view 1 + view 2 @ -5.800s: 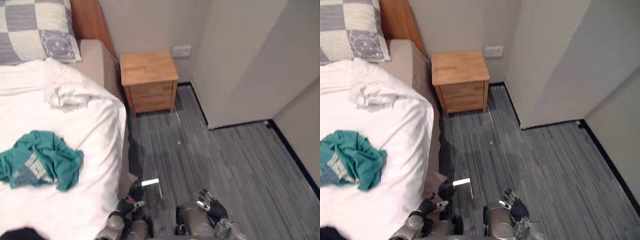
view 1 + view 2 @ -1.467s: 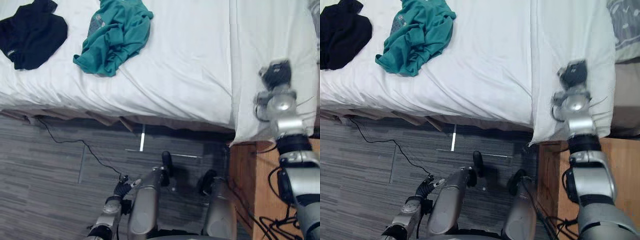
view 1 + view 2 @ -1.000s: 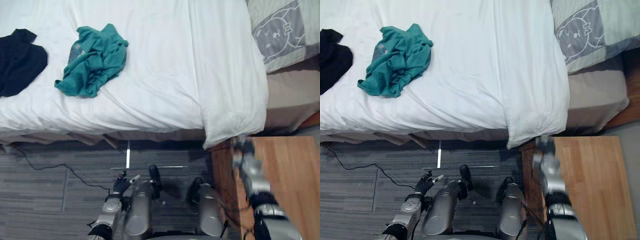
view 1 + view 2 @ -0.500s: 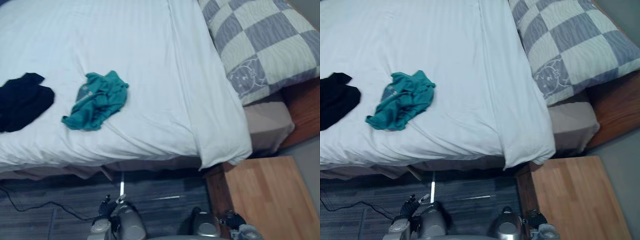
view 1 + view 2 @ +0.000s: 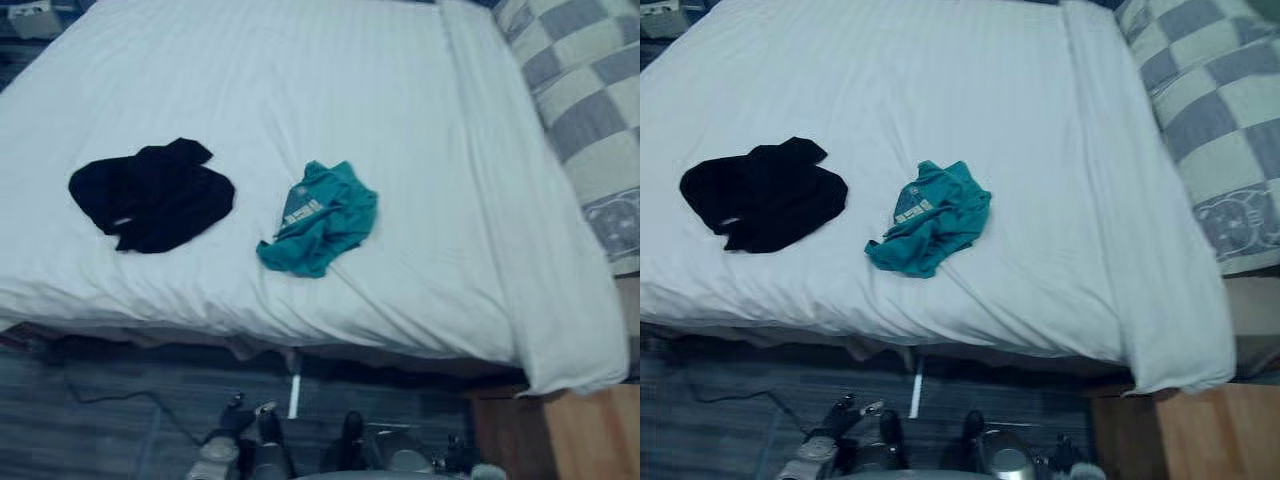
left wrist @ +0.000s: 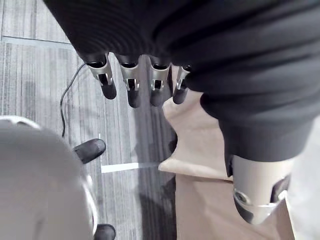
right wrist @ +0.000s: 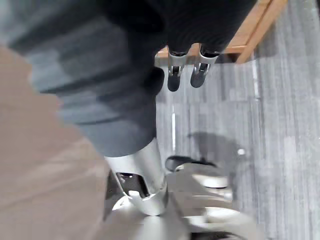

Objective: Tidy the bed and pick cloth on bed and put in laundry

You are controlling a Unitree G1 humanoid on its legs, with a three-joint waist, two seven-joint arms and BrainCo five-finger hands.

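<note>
Teal cloth (image 5: 318, 218) lies crumpled at the middle of the bed (image 5: 300, 90), black cloth (image 5: 150, 195) nearer its foot; left hand (image 6: 131, 89) and right hand (image 7: 195, 70) hang slack and empty, so best scoop all folds from above.

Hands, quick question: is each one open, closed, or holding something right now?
Left hand: open, fingers straight, holding nothing.
Right hand: open, fingers relaxed, holding nothing.
</note>
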